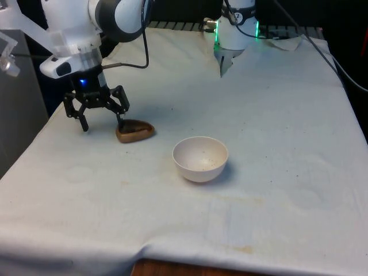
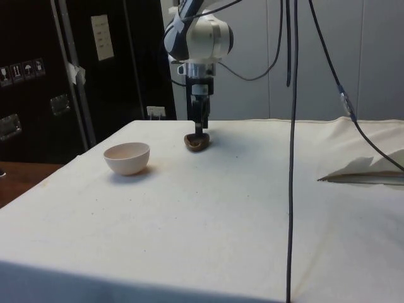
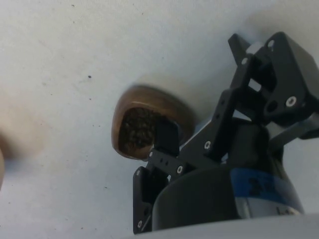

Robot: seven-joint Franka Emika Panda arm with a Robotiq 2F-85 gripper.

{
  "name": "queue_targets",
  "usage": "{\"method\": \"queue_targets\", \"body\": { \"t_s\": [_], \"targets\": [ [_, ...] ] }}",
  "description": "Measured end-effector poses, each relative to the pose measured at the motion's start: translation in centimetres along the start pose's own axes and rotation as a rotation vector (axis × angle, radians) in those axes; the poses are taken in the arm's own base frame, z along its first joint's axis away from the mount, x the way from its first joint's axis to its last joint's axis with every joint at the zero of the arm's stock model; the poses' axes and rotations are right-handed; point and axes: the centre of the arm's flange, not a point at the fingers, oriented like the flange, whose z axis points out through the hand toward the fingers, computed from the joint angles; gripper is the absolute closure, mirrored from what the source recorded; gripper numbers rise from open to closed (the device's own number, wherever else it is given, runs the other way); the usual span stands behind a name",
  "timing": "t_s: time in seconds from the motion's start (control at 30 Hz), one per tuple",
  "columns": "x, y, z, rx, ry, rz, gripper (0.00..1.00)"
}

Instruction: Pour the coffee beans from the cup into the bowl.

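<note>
Closest to the front camera is the white bowl (image 1: 200,158), sitting upright on the cloth (image 1: 276,115) near the middle, nothing much in it. Going from the front view's left: the gripper (image 1: 103,122) is down low with its fingers spread wide apart, one fingertip (image 3: 167,138) dipping inside the cup's rim. That brown cup (image 1: 135,130) sits full of coffee beans (image 3: 137,130), just left of the bowl, not touching it.
</note>
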Motion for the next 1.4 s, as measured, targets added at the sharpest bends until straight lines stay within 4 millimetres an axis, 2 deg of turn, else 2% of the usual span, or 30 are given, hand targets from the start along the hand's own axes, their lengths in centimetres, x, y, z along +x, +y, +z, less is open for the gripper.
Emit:
{"method": "queue_targets", "body": {
  "t_s": [0.5, 0.6, 0.7, 0.73, 0.87, 0.9, 0.97, 1.1, 1.13, 1.4],
  "targets": [
    [0.16, -0.10, 0.03, -0.001, 0.000, -0.003, 0.00],
    [0.14, -0.10, 0.09, -0.001, -0.001, -0.003, 0.06],
    [0.14, -0.10, 0.09, -0.001, -0.001, -0.003, 0.22],
    [0.18, -0.15, 0.10, -0.001, -0.001, -0.004, 0.34],
    [0.18, -0.15, 0.10, -0.001, -0.001, -0.004, 0.56],
    [0.19, -0.19, 0.19, 0.000, -0.002, -0.005, 0.56],
    [0.19, -0.19, 0.19, 0.000, -0.002, -0.005, 0.75],
    [0.25, -0.23, 0.06, 0.002, 0.000, -0.005, 0.97],
    [0.25, -0.23, 0.06, 0.002, 0.000, -0.005, 1.00],
    [0.22, -0.18, 0.03, 0.002, 0.000, -0.004, 1.00]
  ]
}}
